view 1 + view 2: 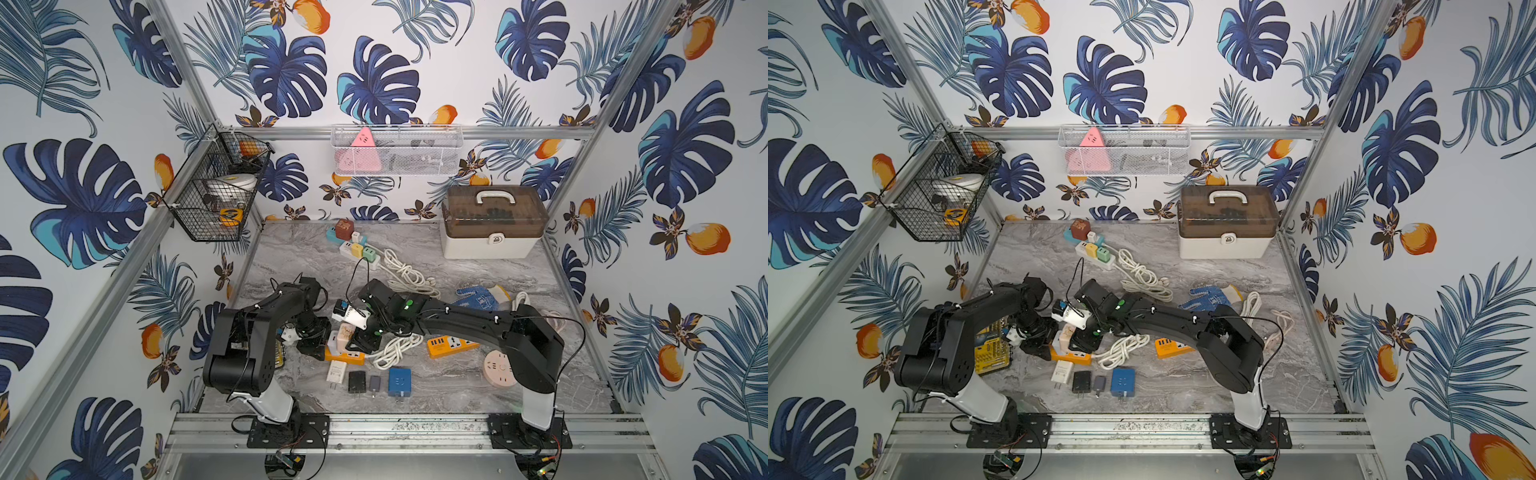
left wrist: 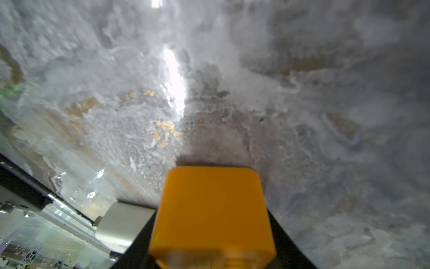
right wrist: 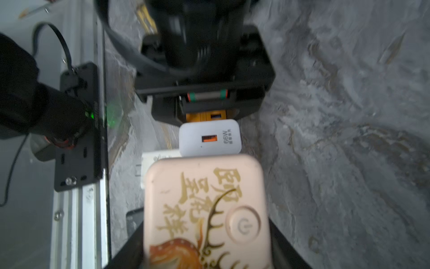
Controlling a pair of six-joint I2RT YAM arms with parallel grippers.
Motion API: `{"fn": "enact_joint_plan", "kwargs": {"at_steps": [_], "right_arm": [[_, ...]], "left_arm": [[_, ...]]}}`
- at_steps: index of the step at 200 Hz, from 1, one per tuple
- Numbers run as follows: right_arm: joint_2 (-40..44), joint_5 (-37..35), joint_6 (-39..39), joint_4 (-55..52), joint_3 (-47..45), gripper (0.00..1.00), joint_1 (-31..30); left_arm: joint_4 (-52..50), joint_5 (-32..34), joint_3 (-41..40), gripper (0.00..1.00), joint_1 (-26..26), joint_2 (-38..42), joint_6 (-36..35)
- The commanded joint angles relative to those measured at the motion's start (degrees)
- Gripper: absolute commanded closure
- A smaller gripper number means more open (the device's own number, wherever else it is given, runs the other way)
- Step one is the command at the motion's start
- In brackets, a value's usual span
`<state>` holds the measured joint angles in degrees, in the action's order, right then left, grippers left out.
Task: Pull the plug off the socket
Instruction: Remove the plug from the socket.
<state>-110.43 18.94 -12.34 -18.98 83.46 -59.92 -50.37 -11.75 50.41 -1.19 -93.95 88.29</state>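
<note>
Marble table [image 1: 457, 374], leaf wallpaper [image 1: 291, 75] around. Orange strip [image 1: 347, 356] left of centre, toward near edge. Pink plug [image 3: 204, 209] off it, held in the air, white charger [image 3: 209, 138] just beside. Left gripper [image 1: 324, 351] pinching strip end. Right gripper [image 1: 353, 336] pressed on plug sides.

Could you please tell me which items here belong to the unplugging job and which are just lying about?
Job: deer-print plug in right pincer; orange strip in left pincer.
Lying about: blue adapter, glove, storage box, round pink socket, pastel strip.
</note>
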Motion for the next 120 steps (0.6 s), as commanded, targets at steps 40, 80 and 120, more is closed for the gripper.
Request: {"fn": "enact_joint_plan", "kwargs": {"at_steps": [40,80,120], "right_arm": [[-0.57,2.22,2.98,2.14,0.95,0.81,0.15],[7.67,-8.22,8.37,-0.52,-1.85,0.81,0.75],[19.33,-21.92,19.93,-14.27,-7.51,0.81,2.04]], "left_arm": [[9.10,7.19,-2.25,1.00,0.07,-1.15,-1.19],[11.87,5.50,-2.63,1.00,0.09,-0.44,-1.37],[14.05,3.85,-3.13,1.00,0.11,-0.12,-2.25]]}}
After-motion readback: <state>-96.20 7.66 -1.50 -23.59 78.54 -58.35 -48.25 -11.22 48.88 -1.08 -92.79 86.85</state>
